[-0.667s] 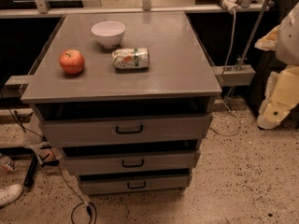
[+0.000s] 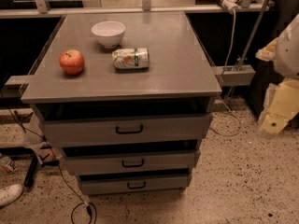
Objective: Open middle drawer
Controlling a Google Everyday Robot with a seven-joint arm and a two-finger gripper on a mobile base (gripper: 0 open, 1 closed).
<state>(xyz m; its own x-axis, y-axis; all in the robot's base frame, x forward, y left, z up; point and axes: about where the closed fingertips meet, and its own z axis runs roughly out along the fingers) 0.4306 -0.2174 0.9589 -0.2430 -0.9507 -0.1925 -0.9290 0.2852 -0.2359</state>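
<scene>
The grey cabinet has three drawers stacked at its front. The middle drawer (image 2: 131,159) has a medium-height front and a small dark loop handle (image 2: 133,163) at its centre. It sits between the taller top drawer (image 2: 126,129) and the shortest bottom drawer (image 2: 135,185). My arm and gripper (image 2: 279,110) show as white and yellowish parts at the right edge of the view. They are well to the right of the cabinet, apart from it and touching no drawer.
On the cabinet top (image 2: 173,64) stand a white bowl (image 2: 108,33), a red apple (image 2: 71,61) and a can lying on its side (image 2: 131,58). Cables (image 2: 79,211) and a shoe (image 2: 9,195) lie on the speckled floor at the left. A metal bracket (image 2: 233,73) juts out on the right.
</scene>
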